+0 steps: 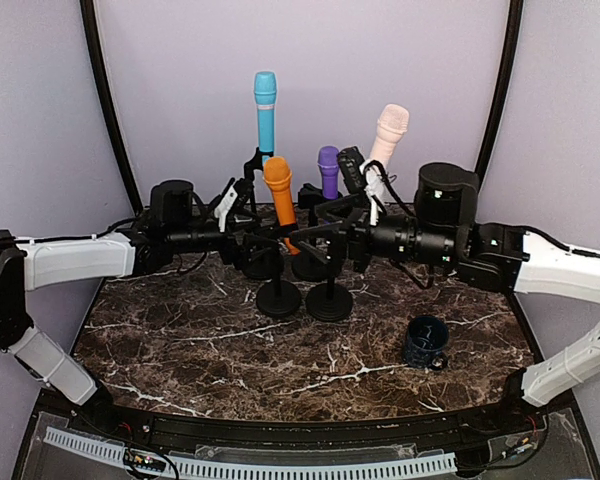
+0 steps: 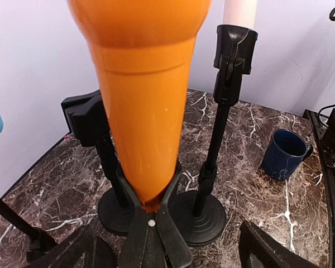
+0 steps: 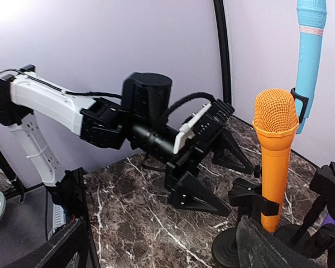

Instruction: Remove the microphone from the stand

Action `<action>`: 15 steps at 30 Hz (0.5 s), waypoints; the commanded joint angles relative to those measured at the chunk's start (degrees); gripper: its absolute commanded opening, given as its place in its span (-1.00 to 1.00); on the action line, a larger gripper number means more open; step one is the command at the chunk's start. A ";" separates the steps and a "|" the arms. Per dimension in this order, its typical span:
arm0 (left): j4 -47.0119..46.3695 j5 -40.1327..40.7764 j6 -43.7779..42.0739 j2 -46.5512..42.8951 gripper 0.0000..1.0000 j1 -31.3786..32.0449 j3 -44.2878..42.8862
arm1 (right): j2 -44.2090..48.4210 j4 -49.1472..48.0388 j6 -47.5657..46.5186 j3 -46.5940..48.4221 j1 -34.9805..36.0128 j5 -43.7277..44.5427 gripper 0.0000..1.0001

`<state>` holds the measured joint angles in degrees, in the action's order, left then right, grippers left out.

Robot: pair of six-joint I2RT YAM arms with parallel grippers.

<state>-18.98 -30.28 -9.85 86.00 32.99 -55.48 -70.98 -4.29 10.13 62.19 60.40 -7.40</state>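
An orange microphone (image 1: 278, 185) stands tilted in the clip of a black stand (image 1: 279, 298) mid-table. My left gripper (image 1: 248, 236) is open just left of it. In the left wrist view the microphone (image 2: 142, 95) fills the centre, seated in the stand clip (image 2: 152, 223). My left gripper (image 2: 167, 254) has its fingers (image 2: 72, 251) wide apart at the bottom corners, not touching the microphone. My right gripper (image 1: 325, 235) is open and empty just right of the stand. In the right wrist view the microphone (image 3: 273, 151) is at the right, with my right gripper (image 3: 167, 254) open below.
A blue microphone (image 1: 265, 110), a purple one (image 1: 328, 170) and a pale pink one (image 1: 388, 135) stand on other stands close by. The base of the pale pink one's stand (image 1: 329, 302) sits beside the orange one's. A dark blue mug (image 1: 425, 340) stands at the front right.
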 commanded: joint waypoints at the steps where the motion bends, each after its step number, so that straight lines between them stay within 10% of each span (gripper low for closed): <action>1: -0.46 3.35 2.89 -4.57 0.85 0.38 1.55 | -8.08 3.74 -1.78 10.57 1.37 15.79 0.88; 15: 4.05 9.86 11.87 -10.40 0.87 0.39 5.37 | -32.38 20.28 -5.37 42.96 1.29 30.79 0.82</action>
<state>-17.26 -22.52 -1.26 76.88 33.08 -49.78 -98.17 11.35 7.46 96.73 61.49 17.54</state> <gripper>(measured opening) 0.937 0.934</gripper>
